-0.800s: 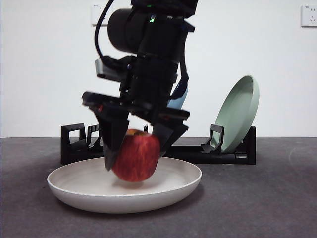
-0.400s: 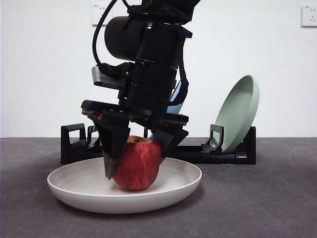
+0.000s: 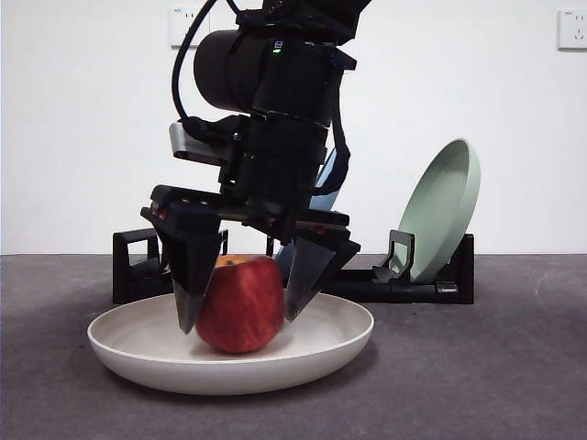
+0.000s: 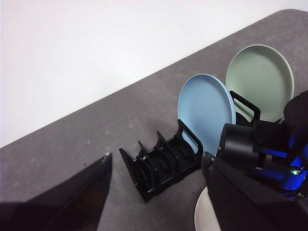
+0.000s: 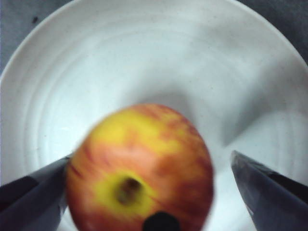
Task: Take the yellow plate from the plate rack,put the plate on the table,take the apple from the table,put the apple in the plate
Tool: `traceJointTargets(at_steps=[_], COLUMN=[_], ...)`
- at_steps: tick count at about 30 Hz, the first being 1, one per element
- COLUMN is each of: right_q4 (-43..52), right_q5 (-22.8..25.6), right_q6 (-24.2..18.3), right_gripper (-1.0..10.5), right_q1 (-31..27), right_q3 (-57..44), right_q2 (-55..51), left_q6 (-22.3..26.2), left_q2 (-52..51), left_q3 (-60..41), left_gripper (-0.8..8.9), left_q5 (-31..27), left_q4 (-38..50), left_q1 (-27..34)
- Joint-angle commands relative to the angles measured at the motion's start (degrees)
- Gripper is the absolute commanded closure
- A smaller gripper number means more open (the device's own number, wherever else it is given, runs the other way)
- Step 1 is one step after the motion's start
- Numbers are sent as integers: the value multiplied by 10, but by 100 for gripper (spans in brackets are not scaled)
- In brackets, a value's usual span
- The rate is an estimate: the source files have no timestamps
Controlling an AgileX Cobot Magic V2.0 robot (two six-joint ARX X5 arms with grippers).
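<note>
Front view shows the right gripper [image 3: 240, 316] low over the cream plate [image 3: 138, 353], its jaws spread wide with the apple [image 3: 240, 304] sitting between them on the plate's floor. The likeliest trouble from here is the apple rolling: it leans slightly and appears blurred in the right wrist view, so it may not be settled, and a jaw tip brushing it on the way up could tip it toward the rim. The left fingertip [image 3: 186, 312] looks touching or nearly touching the apple's side, while the right fingertip [image 3: 295, 305] stands just clear of it. Behind, the black rack [image 3: 422, 286] holds a blue plate [image 4: 204, 113] and a green plate [image 3: 440, 206]. The left gripper [image 4: 156, 166] hangs high, partly open and empty.
</note>
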Motion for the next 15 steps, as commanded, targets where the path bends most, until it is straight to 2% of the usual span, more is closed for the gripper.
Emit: traceJointTargets(at_steps=[1, 7, 15], right_q4=[-3, -9, -31], right_q5=[0, 0, 4], right_q6=[-2, -2, -22], right_gripper=[344, 348, 352], right_q1=[1, 0, -14], right_q3=[2, 3, 3], right_q2=[4, -38, -158], left_q6=[-7, -14, -19], left_q2=[-1, 7, 52], left_q3=[-1, -1, -1], left_gripper=[499, 500, 500], left_q5=[-1, 1, 2], left_q4=[3, 5, 40], left_q1=[2, 2, 2])
